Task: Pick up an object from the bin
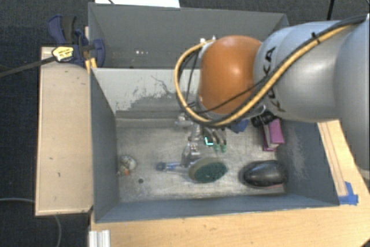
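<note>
Nearest, by the front wall of the bin [104, 142], lies a round dark-green scrubber [208, 171], its thin blue handle [167, 167] pointing left, with a dark oval lump [263, 174] to its right. The scrubber is probably light, with a soft pad; the stiffer handle near the head looks the surer hold. Just behind it hangs the end effector [192, 153]; open or closed, I cannot tell. Farther back lies a purple block [273, 132].

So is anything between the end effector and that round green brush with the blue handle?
Nothing visible. The end effector is right above the green brush, and the black oval thing lies apart, toward the view's right.
</note>
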### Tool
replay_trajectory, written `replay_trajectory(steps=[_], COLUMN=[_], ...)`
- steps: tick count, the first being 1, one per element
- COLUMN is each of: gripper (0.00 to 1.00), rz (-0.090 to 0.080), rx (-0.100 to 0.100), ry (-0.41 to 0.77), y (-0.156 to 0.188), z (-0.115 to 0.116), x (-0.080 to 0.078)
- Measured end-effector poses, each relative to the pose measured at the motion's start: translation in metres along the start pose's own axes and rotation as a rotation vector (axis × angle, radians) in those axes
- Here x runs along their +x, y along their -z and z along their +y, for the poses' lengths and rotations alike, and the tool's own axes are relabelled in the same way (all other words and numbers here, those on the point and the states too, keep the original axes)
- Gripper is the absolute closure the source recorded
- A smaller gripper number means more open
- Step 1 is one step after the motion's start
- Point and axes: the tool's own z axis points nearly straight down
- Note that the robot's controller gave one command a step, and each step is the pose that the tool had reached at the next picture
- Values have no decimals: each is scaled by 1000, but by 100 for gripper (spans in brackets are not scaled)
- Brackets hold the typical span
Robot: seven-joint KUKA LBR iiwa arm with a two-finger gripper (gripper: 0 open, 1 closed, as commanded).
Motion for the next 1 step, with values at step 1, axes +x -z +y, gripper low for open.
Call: replay_trajectory(steps=[1], gripper=[0], rz=[-3], rx=[2], ry=[410], y=[-84], z=[-56], x=[33])
